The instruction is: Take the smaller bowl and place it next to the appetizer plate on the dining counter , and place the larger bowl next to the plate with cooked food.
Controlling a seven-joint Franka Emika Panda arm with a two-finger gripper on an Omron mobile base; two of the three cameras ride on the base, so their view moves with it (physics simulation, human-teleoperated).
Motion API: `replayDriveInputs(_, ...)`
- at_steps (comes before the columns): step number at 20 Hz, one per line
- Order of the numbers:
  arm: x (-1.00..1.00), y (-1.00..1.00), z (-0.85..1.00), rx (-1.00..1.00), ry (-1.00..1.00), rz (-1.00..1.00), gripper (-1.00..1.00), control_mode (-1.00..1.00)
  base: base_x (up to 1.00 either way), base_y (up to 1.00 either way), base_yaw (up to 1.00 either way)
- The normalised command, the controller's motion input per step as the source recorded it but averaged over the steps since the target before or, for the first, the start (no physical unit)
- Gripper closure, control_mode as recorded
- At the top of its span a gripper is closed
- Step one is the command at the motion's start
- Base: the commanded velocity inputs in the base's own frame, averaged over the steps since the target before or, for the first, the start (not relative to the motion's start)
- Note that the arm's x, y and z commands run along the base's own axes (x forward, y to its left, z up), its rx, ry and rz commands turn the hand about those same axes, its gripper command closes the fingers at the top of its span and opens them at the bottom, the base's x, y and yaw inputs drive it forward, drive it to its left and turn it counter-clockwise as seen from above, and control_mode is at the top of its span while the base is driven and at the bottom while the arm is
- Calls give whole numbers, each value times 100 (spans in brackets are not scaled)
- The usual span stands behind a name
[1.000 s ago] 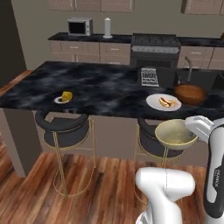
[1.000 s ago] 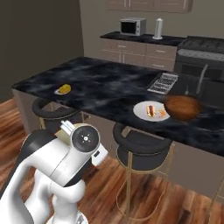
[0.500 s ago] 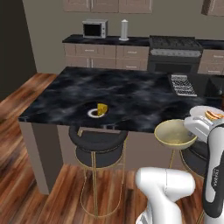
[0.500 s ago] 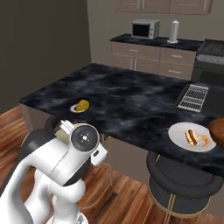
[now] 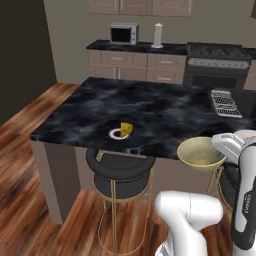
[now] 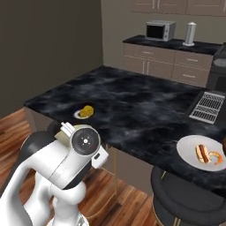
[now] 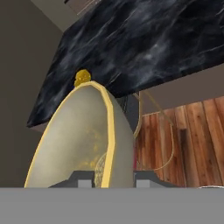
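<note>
Even, dim rendered light fills the kitchen; the dining counter (image 5: pixel 165 107) shows a soft sheen, floors lie in mild shadow, and edges look slightly soft.

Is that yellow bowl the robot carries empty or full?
Empty: the smaller bowl, held upright beside the dining counter, shows only its bare cream inside.

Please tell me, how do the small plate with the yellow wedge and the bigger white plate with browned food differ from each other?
The appetizer plate is smaller, with a dark centre and a yellow wedge; the plate with cooked food is wider, plain white, and carries brownish pieces. The appetizer plate sits near the dining counter's left end, while the other sits far to the right. Both are round and rest flat near the counter's front edge.
</note>
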Motion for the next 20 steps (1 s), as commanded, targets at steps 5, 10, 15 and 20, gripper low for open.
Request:
replayDriveInputs(5, 0, 0, 0, 0, 0, 0, 100, 100, 52, 0, 25)
replayDriveInputs(10, 0, 0, 0, 0, 0, 0, 100, 100, 44, 0, 22)
replayDriveInputs(15, 0, 0, 0, 0, 0, 0, 100, 100, 41, -1, 20)
replayDriveInputs(20, 0, 0, 0, 0, 0, 0, 100, 100, 31, 0, 19)
